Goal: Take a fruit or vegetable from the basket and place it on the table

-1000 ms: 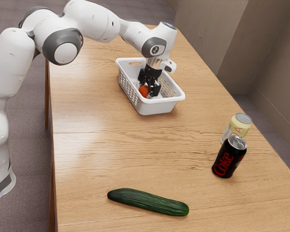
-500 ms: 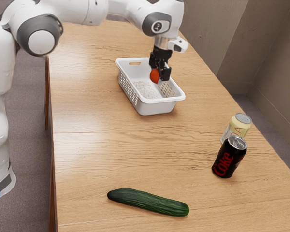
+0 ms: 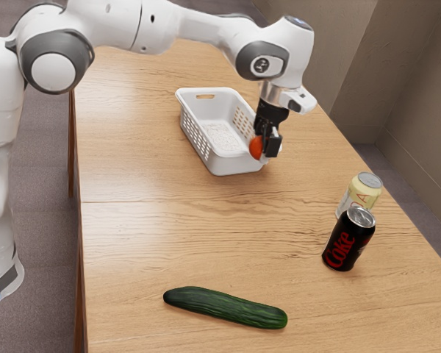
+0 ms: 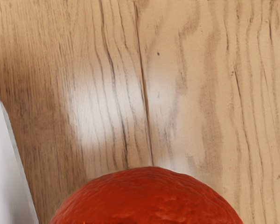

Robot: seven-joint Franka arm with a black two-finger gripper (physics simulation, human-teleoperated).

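From the exterior view's left, the white arm point(image 3: 117, 26) reaches across to the white basket point(image 3: 239, 163), whose rim and pierced walls look rigid enough to knock the load if it swings back against them; nearer the camera lies a cucumber point(image 3: 226, 309) on the table point(image 3: 140, 235), long, firm-looking and probably smooth-skinned, best gripped across its middle if it were wanted. Next comes the red-orange fruit point(image 3: 256, 148), up off the wood and just beside the basket's corner, clasped in the black gripper point(image 3: 267, 151). Its skin is finely pebbled and looks like an orange's, so I'd expect a light load, firm with a little give, fairly grippy but apt to roll once let go. The hold should stay across its widest part, opposite sides pressed evenly, snug without crushing; too high a pinch could squeeze it out. Setting it down calls for a low, gentle release on bare wood, clear of the basket and well short of the black Coke can point(image 3: 345, 241) and the pale yellow can point(image 3: 361, 193), which a rolling fruit might nudge
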